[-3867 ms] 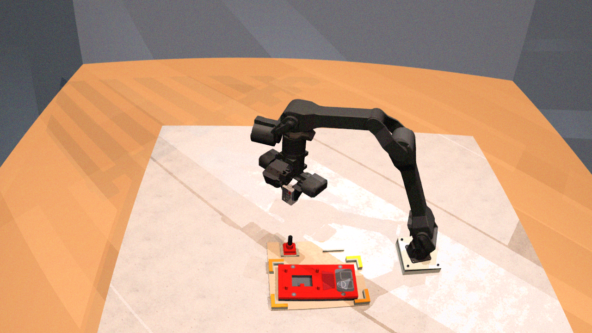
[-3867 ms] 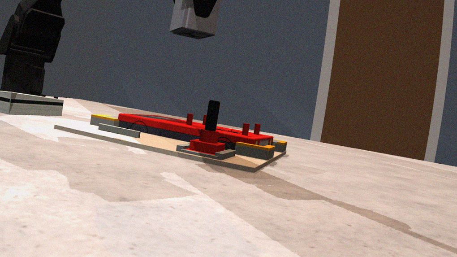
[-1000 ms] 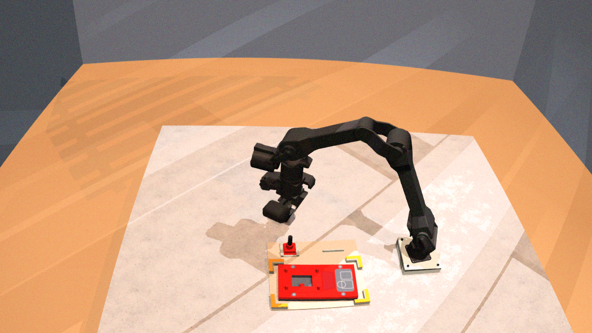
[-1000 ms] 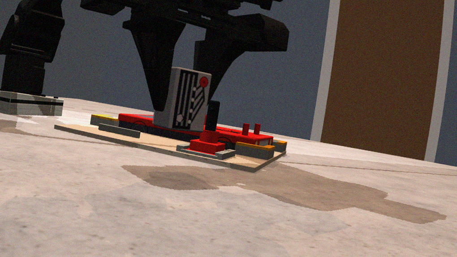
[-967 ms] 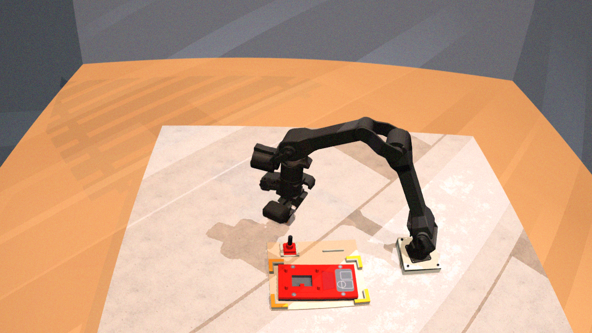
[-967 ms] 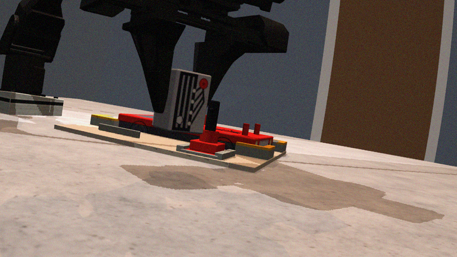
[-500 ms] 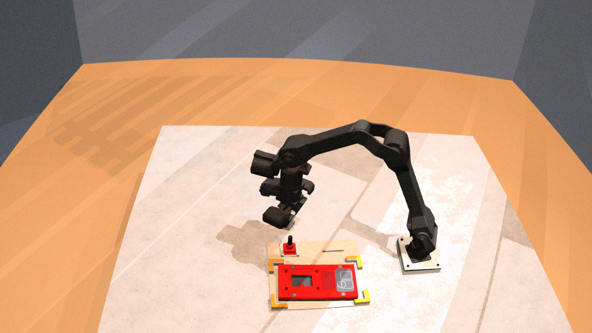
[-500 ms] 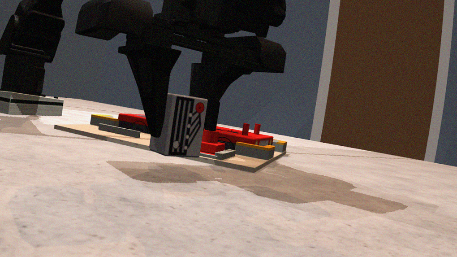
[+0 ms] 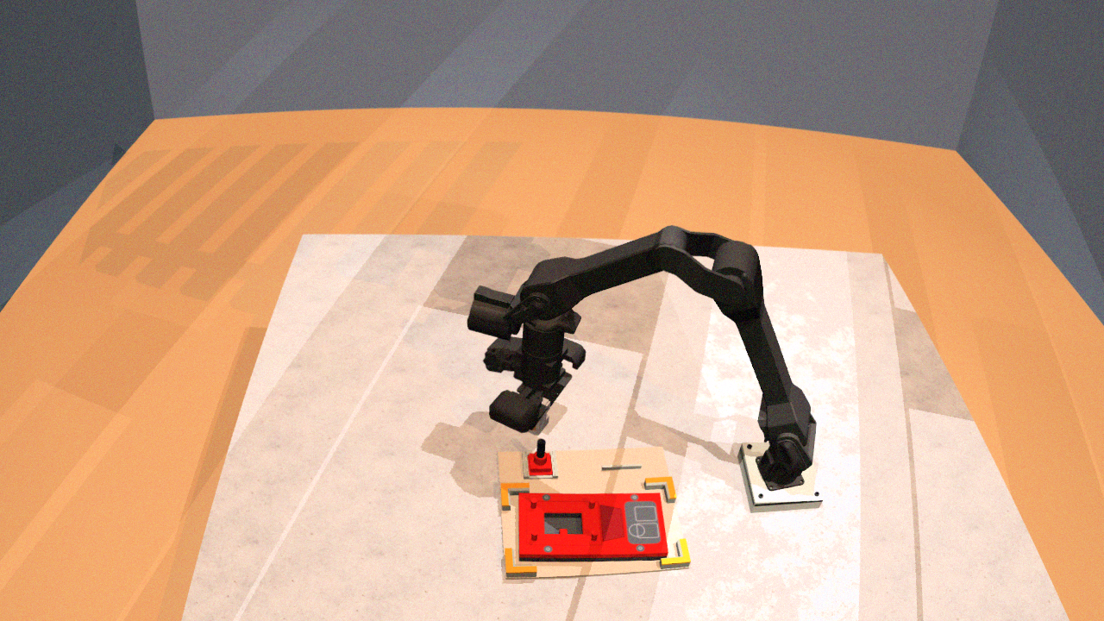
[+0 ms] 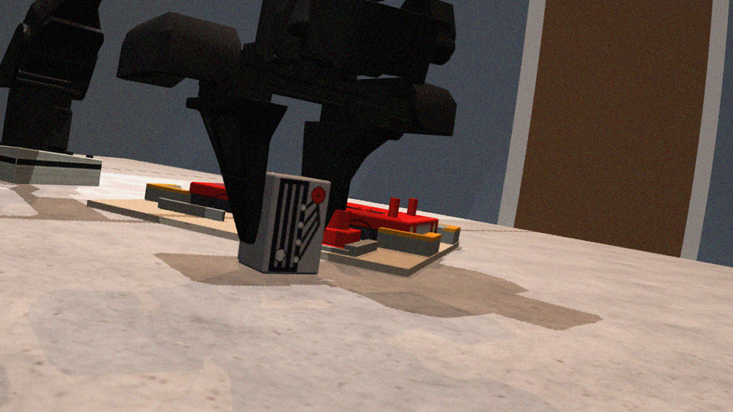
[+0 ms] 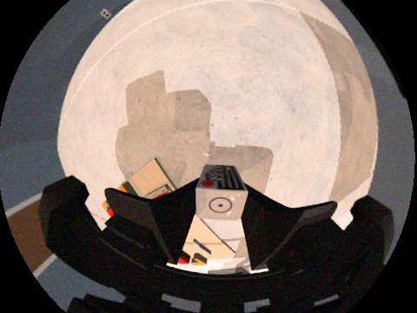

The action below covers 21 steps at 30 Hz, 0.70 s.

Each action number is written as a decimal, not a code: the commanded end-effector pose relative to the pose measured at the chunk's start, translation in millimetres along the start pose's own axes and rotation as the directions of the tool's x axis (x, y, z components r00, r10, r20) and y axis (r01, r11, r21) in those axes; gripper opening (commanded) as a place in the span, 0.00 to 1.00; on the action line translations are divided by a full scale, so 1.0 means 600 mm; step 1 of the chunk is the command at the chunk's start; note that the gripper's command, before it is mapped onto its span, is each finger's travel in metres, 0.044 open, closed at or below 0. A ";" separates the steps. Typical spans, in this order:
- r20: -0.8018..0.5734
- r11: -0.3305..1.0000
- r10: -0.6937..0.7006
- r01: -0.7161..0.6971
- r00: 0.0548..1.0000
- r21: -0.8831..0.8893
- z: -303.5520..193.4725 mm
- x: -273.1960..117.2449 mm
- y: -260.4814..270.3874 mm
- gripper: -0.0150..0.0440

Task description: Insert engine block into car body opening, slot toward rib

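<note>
The engine block [image 10: 309,248] [image 11: 221,206], a grey box with black stripes and a red disc on one face, stands upright in my gripper [image 10: 289,225] [image 11: 219,183]. The gripper is shut on it, behind the base board in the top view, where the fingers mostly hide it. Its lower edge is very low over the table top; I cannot tell if it touches. The slot side cannot be made out. The red car body [image 9: 590,549] [image 10: 209,188] lies flat on the board, its opening [image 9: 569,520] empty, with a small red rib [image 9: 563,531] at its front edge.
The tan base board [image 9: 579,463] [image 10: 122,206] carries corner brackets [image 9: 520,572] [image 10: 408,241] around the car body. A red part with a black stick [image 9: 540,463] stands at its back left corner. A thin bar [image 9: 621,467] [image 10: 191,209] lies nearby. Four pegs stand around the opening.
</note>
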<state>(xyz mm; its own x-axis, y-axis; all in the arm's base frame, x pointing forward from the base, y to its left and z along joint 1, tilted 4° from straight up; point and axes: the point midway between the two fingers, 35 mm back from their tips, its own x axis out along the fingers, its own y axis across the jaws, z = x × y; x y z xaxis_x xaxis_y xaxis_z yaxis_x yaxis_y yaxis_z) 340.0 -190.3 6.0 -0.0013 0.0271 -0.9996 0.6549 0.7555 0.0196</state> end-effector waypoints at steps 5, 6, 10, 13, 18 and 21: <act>0.000 1.000 0.000 0.000 1.000 0.000 0.000 0.000 0.000 0.48; 0.000 1.000 0.000 0.000 1.000 0.000 0.000 0.000 0.000 0.52; 0.000 1.000 0.000 0.000 1.000 0.000 0.000 0.000 0.000 0.70; 0.000 1.000 0.000 0.000 1.000 0.000 0.000 0.000 0.000 0.83; 0.000 1.000 0.000 0.000 1.000 0.000 0.000 0.000 0.000 1.00; 0.000 1.000 0.000 0.000 1.000 0.000 0.000 0.000 0.000 1.00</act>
<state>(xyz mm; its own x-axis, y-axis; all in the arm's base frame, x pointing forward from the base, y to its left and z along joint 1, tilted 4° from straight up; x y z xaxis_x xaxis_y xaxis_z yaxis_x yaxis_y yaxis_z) 340.1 -190.3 6.0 -0.0001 0.0270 -0.9996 0.6550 0.7554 0.0203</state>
